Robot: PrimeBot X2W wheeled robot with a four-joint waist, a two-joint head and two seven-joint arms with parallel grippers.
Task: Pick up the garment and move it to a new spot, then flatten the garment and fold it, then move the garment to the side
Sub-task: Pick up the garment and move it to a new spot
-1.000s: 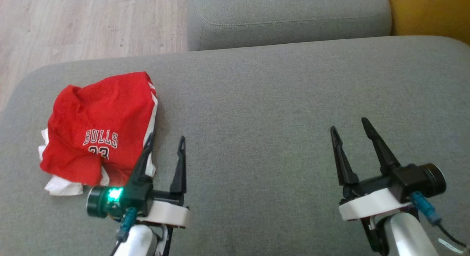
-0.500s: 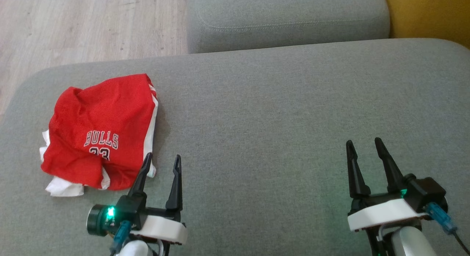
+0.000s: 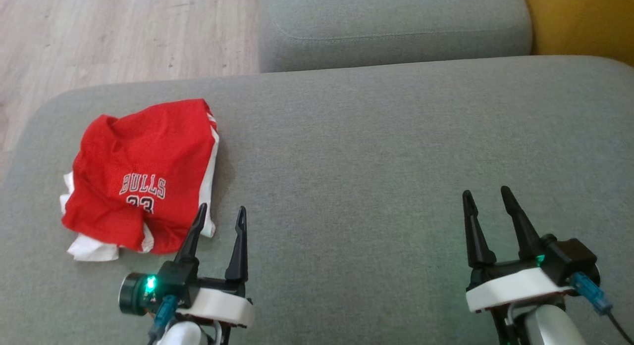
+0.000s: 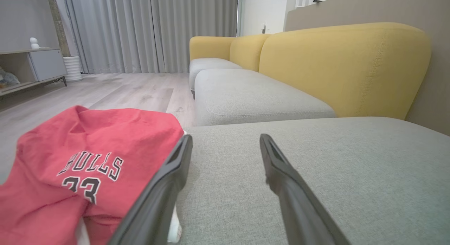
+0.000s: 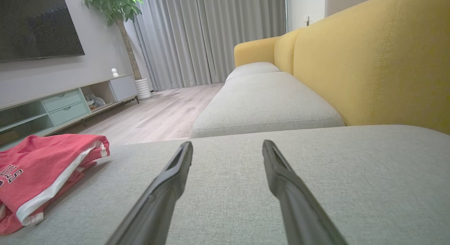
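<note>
Head view, left to right. The garment (image 3: 141, 174), a red jersey with white trim and a printed team name and number, is lying in a loose, rumpled bundle at the left of the frame. It is resting on the near grey seat cushion (image 3: 356, 147), close to the cushion's left end. This position at the margin is leaving the wide middle of the cushion free, which I judge to be the working area.

Just right of the bundle, at the lower left, the left gripper (image 3: 222, 208) is pointing up the frame, its two dark fingers standing apart and holding nothing. Its left finger is overlapping the garment's lower right corner in this view, but contact cannot be confirmed. The left wrist view is showing that finger alongside the red cloth, with bare cushion between the fingers.

At the lower right, well apart from the garment, the right gripper (image 3: 485, 190) is hovering over bare cushion, fingers likewise apart and empty.

Judgement: the jersey is looking rumpled and not yet folded, so the task is probably just starting, with a grasp still to come.
</note>
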